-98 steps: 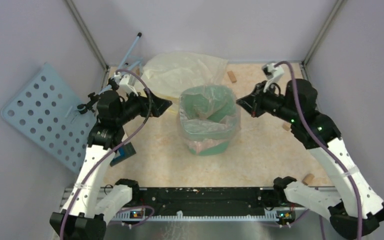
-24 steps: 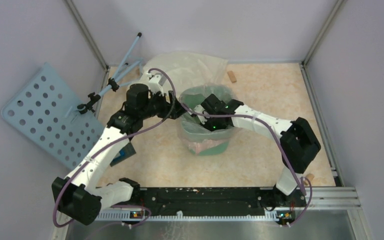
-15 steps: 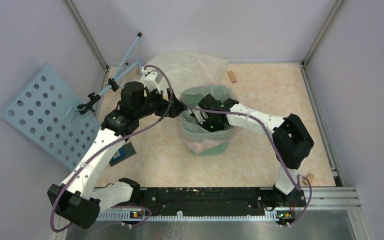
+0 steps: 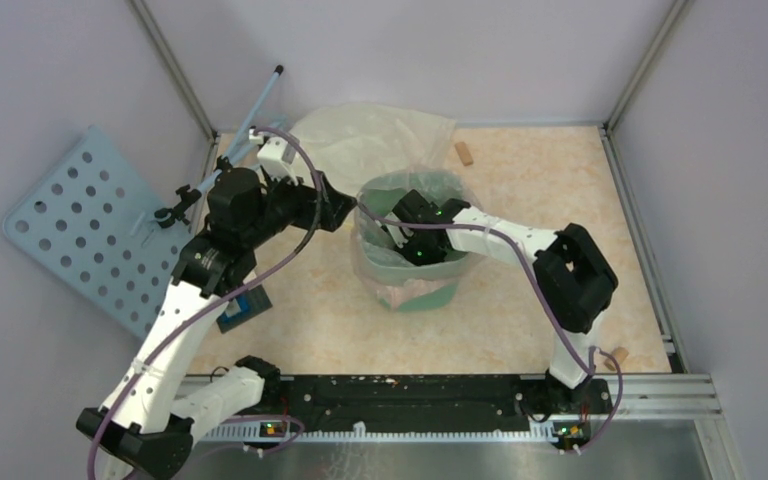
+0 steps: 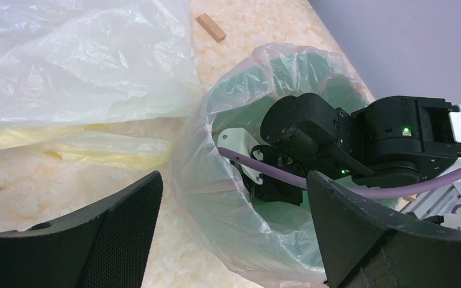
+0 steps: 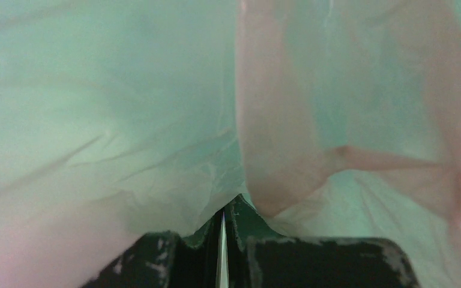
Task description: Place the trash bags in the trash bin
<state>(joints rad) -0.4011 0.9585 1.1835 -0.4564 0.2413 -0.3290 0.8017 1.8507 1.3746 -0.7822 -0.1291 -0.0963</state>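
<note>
The pink trash bag (image 4: 370,262) is sitting inside the trash bin (image 4: 428,296) as a liner. Its mouth is folding out over the rim and hanging down the outside, loosest on the side facing the counter's near edge. The bin is standing upright about midway between the left and right edges of the counter (image 4: 530,190), nearer the far edge than the near one.

Your right gripper (image 4: 401,240) is reaching down into the bin from the right. In its wrist view the fingers (image 6: 174,255) are lying almost together, with only a thin slit between them. The pink film (image 6: 126,120) is gathering to a point at their tips, so they are pushing the bag down into the bin.

Your left gripper (image 4: 340,212) is hovering just beside the bin's left rim. Its jaws are standing wide apart and gripping nothing. Its own camera is framing the bagged bin and the right arm's head between the two fingers (image 5: 114,222).

A pale-yellow bag (image 4: 360,140) is lying against the far edge, touching the bin's far-left side. One wooden block (image 4: 463,153) is resting near the far edge, and another (image 4: 615,356) is resting by the near right corner.
</note>
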